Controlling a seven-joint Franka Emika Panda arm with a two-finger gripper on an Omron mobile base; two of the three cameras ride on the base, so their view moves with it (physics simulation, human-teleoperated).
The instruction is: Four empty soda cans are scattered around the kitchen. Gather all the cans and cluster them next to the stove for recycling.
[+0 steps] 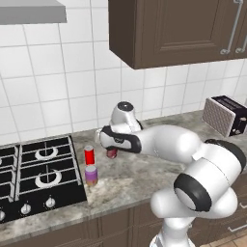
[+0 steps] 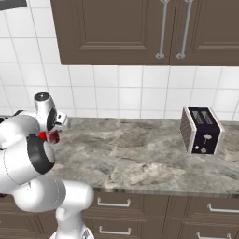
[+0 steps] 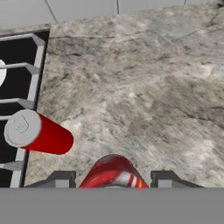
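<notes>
Meanwhile, a dark red soda can [image 3: 113, 171] is held upright between the fingers of the gripper [image 3: 114, 180], at the bottom centre of the hand view. Left of it in the frame, a bright red can [image 1: 89, 155] and a purple can [image 1: 91, 175] are seen standing beside the stove [image 1: 41, 181], so the held can is judged to need setting down just right of them.

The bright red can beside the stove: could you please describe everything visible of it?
The bright red can is a small plain cylinder with a silvery top, glossy like metal. It stands upright on the grey marbled counter just right of the stove, behind a purple can. Nothing grips it; the claw holds a different, dark red can nearby.
</notes>
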